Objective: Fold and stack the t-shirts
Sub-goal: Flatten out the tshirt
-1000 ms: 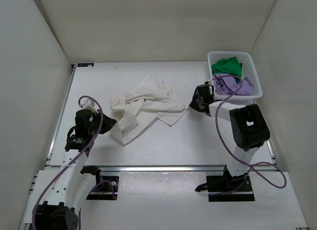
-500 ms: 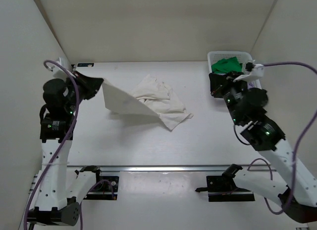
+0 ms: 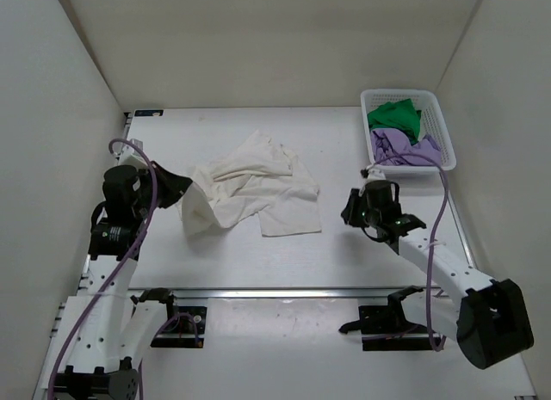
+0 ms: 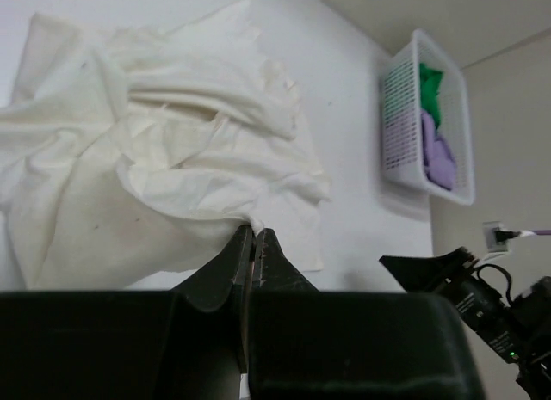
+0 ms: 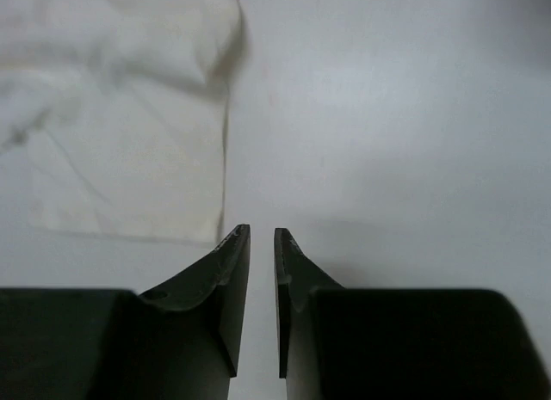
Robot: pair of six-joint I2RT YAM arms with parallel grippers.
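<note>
shirt status, top cam: cream-white shirt (image 3: 250,189) lies crumpled mid-table, left gripper (image 3: 176,187) at its left edge. right gripper (image 3: 351,209) is off to the cloth's right, not touching. green shirt (image 3: 394,116) and lavender shirt (image 3: 405,148) sit in the basket (image 3: 405,94).
left wrist: jaws clamped on a cream fold. i'd lift slow, keep tension.
right wrist: jaws a slit apart, holding nothing, shirt corner just ahead-left. i'd widen, shift left, pinch one layer — then spread w/ both arms.

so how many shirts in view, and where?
3: cream shirt crumpled mid-table, its edge pinched by the left pincer; green shirt and purple shirt in the basket. Others may be buried underneath.
</note>
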